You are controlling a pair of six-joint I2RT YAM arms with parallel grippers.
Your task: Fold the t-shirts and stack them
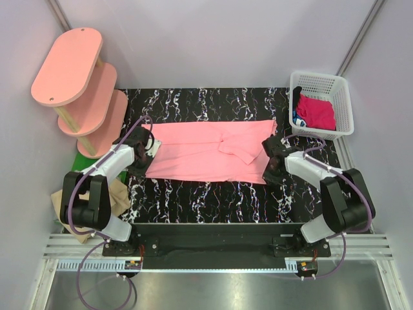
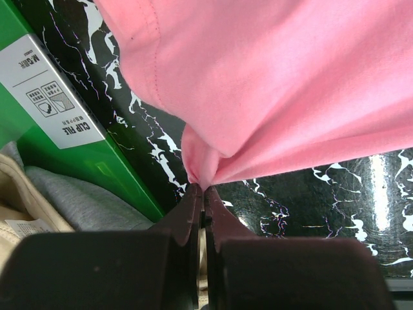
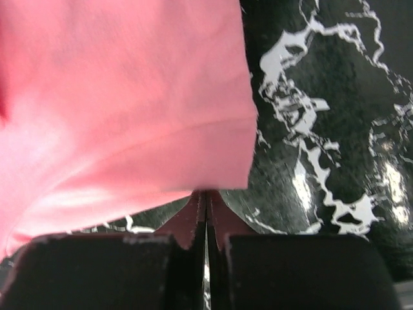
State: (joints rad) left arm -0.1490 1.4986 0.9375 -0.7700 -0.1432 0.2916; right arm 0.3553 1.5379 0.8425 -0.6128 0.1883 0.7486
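Lying spread for folding, pink shirt [image 1: 206, 154] pinched at end by left tool [image 2: 201, 190]; right tool [image 3: 206, 194] closed at opposite hem, catch unclear.

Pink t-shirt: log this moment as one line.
pink t-shirt: spread on table | left gripper: shut on its left edge | right gripper: shut on its right edge

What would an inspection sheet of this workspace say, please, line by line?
Surface: black marbled table.
Job's things: salmon-pink t-shirt spread flat in the middle; magenta-red t-shirt in the white basket; tan cloth at the left edge.
Clutter: green file box at the left edge.
Grippers: left gripper shut on the pink shirt's corner; right gripper shut at its opposite edge, hold unclear.
Cables: purple cables looped on both sides.
Surroundings: pink shelf far left; basket far right.
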